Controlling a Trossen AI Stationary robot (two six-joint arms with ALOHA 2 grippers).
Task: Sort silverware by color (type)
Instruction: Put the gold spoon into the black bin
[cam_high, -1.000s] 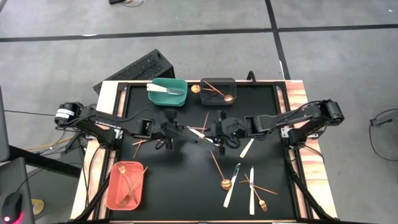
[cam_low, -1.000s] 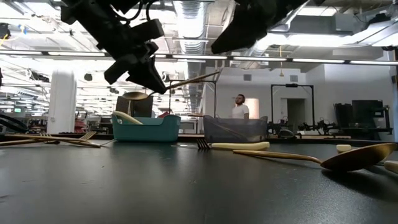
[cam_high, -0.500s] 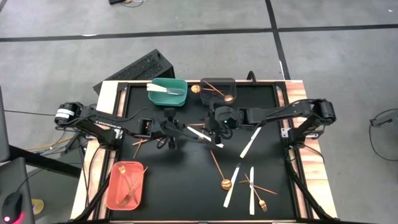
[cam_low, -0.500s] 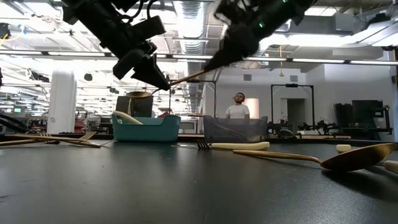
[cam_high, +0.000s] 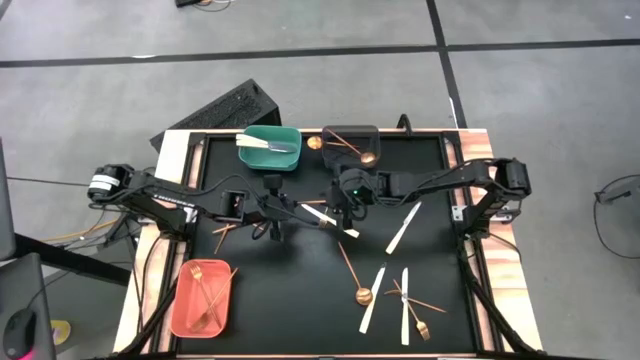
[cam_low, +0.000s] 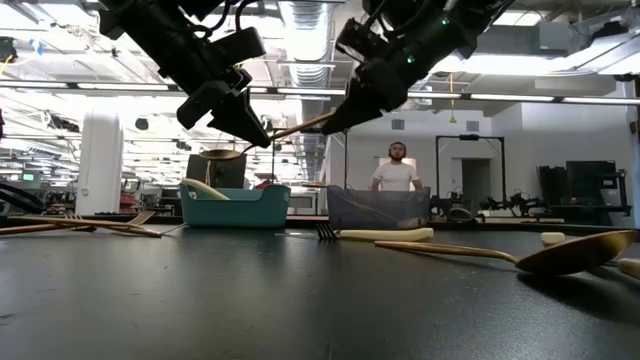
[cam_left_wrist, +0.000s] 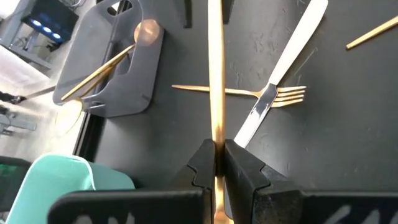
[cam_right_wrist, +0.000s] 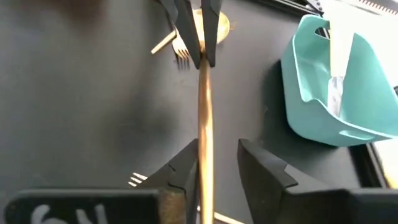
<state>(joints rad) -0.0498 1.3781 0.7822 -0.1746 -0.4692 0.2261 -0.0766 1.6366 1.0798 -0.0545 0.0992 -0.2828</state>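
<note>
Clenching a gold utensil (cam_left_wrist: 215, 93), the left gripper (cam_left_wrist: 216, 163) offers it to the right gripper (cam_right_wrist: 214, 165), whose jaws flank it unclosed; early release risks a drop.

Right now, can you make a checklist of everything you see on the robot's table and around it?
Surface: black table, wooden edges.
Job's things: gold spoon held up between both arms; white knives and gold forks loose; more in the teal bin, grey bin and salmon bin.
Clutter: nothing seen.
Grippers: left gripper shut on gold spoon; right gripper open around its handle.
Cables: along the left arm.
Surroundings: computer mouse beyond the table; person far behind.
</note>
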